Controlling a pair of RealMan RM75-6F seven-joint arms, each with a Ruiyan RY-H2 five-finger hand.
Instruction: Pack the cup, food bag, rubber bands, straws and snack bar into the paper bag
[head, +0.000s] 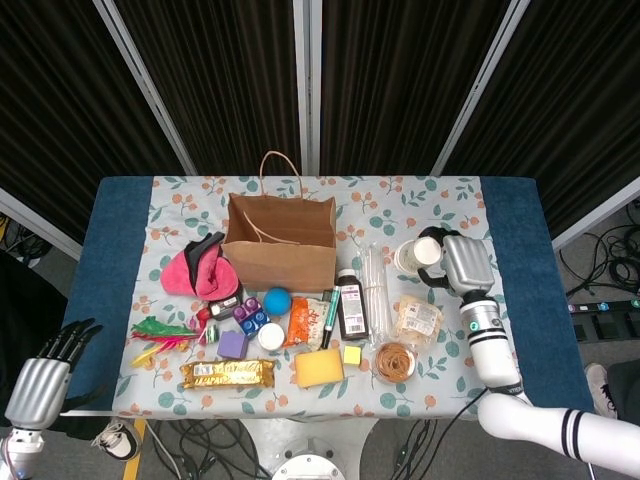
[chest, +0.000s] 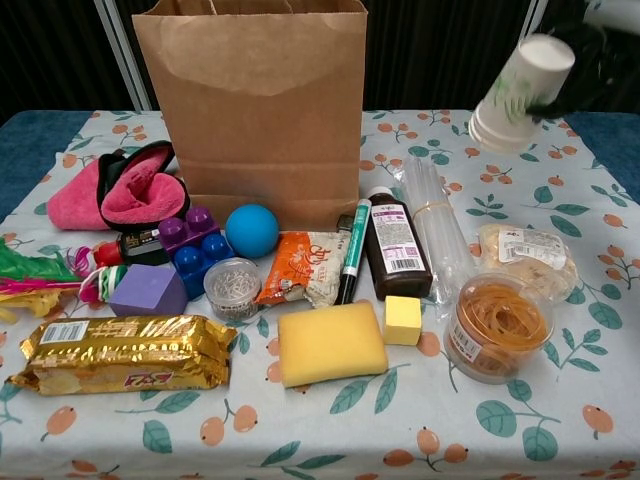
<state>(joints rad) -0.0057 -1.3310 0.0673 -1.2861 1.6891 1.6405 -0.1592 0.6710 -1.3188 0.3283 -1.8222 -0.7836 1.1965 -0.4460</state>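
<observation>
Up in the air to the right of the paper bag (chest: 252, 105), the cup (chest: 520, 90) is tipped over on a slant, with its white closed bottom up and to the right. I have my right hand (head: 462, 263) wrapped around it, dark fingers (chest: 580, 80) pressed on its side. The cup touches nothing on the table.

The paper bag stands up straight near the back of the flowered cloth (chest: 330, 440), mouth open at the top. The clear straws (chest: 432, 225) lie in a bundle just to the right of the bag's front. Further right of the bag and nearer to me sits the round tub of rubber bands (chest: 497, 325). The food bag (chest: 528, 252) lies flat just behind that tub. The gold snack bar (chest: 120, 352) lies in front of the bag, off to its left, close to the table's front edge.

A blue ball (chest: 251, 230) rests against the front of the bag. A brown bottle (chest: 393, 245) and a yellow sponge (chest: 332, 342) lie in front of the bag too.

My left hand (head: 48, 362) hangs far off to the left of the bag, past the table edge. It holds nothing, and its fingers are straight and a little apart.
</observation>
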